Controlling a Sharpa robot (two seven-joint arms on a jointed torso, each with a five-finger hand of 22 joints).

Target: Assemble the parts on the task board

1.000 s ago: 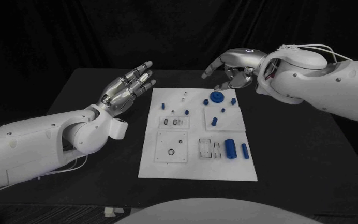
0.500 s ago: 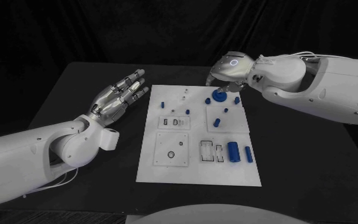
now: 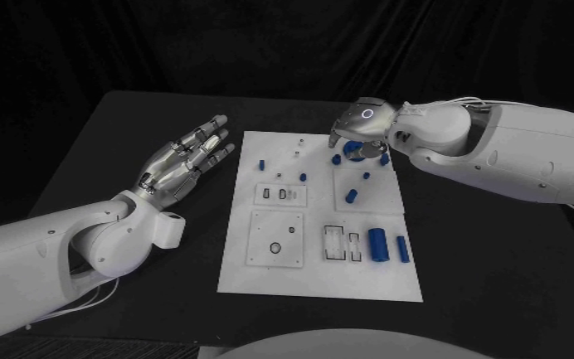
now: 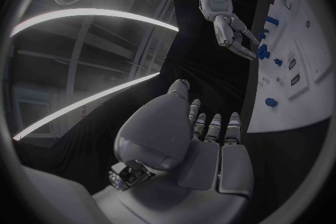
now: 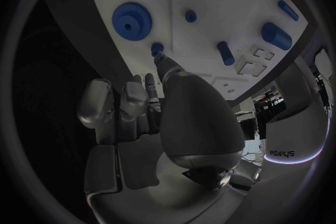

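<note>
the biggest risk sits with the right hand (image 3: 359, 127), which hovers over the far end of the task board (image 3: 321, 280) with its fingers curled downward, one fingertip (image 5: 159, 57) just beside a small blue peg (image 5: 157, 48) and close to the blue gear (image 5: 131, 21). it holds nothing that i can make out. if it closes a little off target, i judge it could knock the peg over or nudge the gear sideways, since the two stand close together and the fingers are bulky next to them. a skewed pinch could also lift the peg tilted, so it would jam rather than seat.

the left hand (image 3: 186, 158) hangs off the board's left edge, palm facing inward, fingers straight and apart, holding nothing. it is well clear, so it gives the board no bracing; a sideways push from the right hand might slide the whole plate on the black table (image 3: 119, 127).

the board is the only holder here. nearer the robot a large blue cylinder (image 3: 379, 244) and a slimmer blue pin (image 3: 402, 249) lie just beside two rectangular pockets (image 3: 343, 241), which look unfilled. the square plate with a ring-shaped hole (image 3: 275, 247) also looks vacant. mid-board, a short blue peg (image 3: 352, 195) stands, with smaller blue bits further up; whether those are seated i cannot tell.
</note>
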